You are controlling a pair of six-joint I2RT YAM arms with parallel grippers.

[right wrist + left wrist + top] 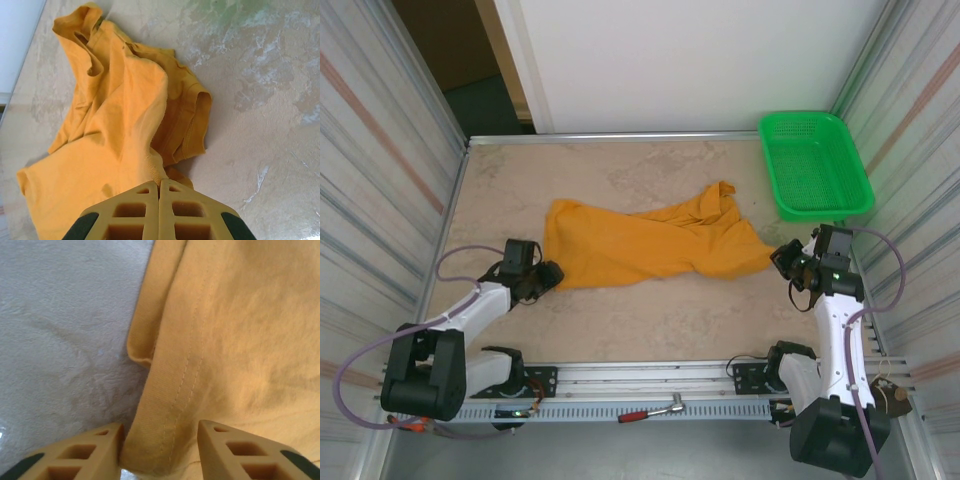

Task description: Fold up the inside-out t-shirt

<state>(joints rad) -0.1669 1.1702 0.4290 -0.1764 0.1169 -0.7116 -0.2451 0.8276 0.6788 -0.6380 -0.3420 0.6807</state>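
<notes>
The inside-out t-shirt (pixel 650 245) lies rumpled and stretched sideways across the middle of the table, plain mustard-orange side showing. My left gripper (pixel 552 272) is low at its left end. In the left wrist view the stitched hem of the t-shirt (pixel 235 330) runs between the parted fingers of the left gripper (pixel 160 435), and the left finger touches the fold. My right gripper (pixel 780 258) is at the shirt's right end. There the right gripper (pixel 160 182) is shut, with a ribbed edge of the t-shirt (pixel 115 115) pinched between its fingertips.
A green mesh basket (pixel 815 213) stands at the back right, close to the right arm. A red-handled tool (pixel 650 411) lies on the rail between the arm bases. Metal walls close in the left and right sides of the beige tabletop (pixel 650 320).
</notes>
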